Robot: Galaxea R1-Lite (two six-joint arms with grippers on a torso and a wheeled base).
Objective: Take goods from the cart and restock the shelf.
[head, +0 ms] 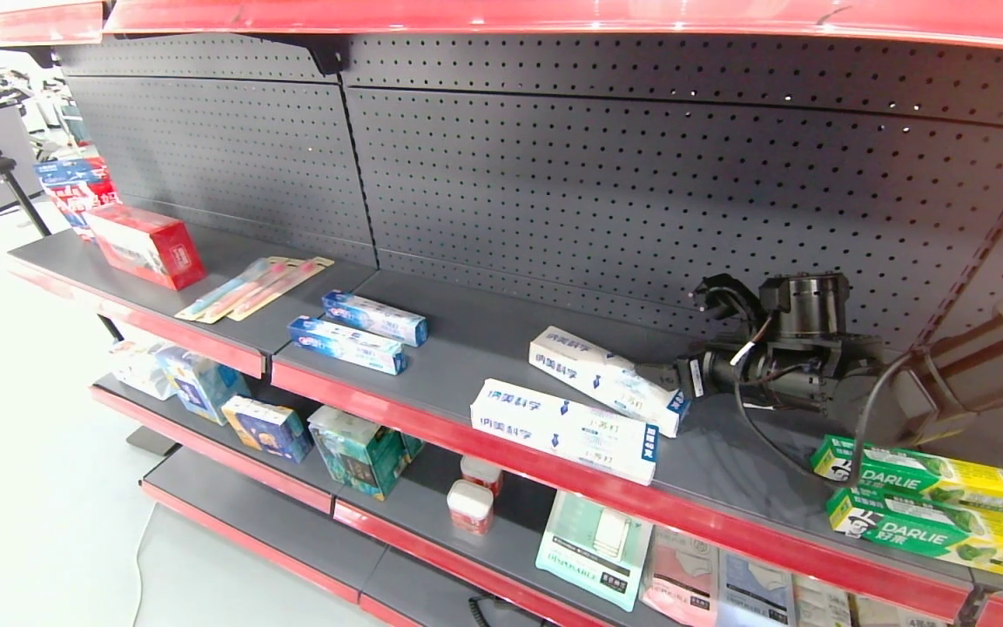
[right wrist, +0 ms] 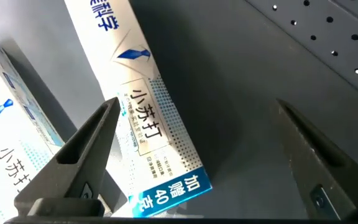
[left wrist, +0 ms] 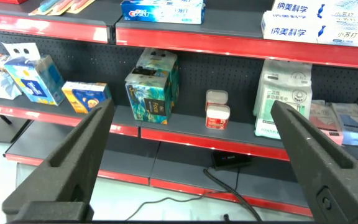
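Observation:
Two white toothpaste boxes lie on the middle shelf (head: pixel 484 335), a rear one (head: pixel 597 374) and a front one (head: pixel 564 428) at the red shelf edge. My right gripper (head: pixel 674 380) sits at the right end of the rear box, low over the shelf. In the right wrist view the right gripper (right wrist: pixel 197 168) is open, and the rear box (right wrist: pixel 148 124) lies flat on the shelf beside one finger (right wrist: pixel 82 158), with the front box (right wrist: pixel 8 143) beyond it. My left gripper (left wrist: pixel 194 155) is open and holds nothing, facing the lower shelves.
Two blue toothpaste boxes (head: pixel 353 331), toothbrush packs (head: pixel 253 287) and a red box (head: pixel 146 246) lie further left. Green toothpaste boxes (head: pixel 924 475) lie at the right. The pegboard wall (head: pixel 641 192) stands close behind. Cartons (left wrist: pixel 153 84) and small jars (left wrist: pixel 217 109) fill the lower shelf.

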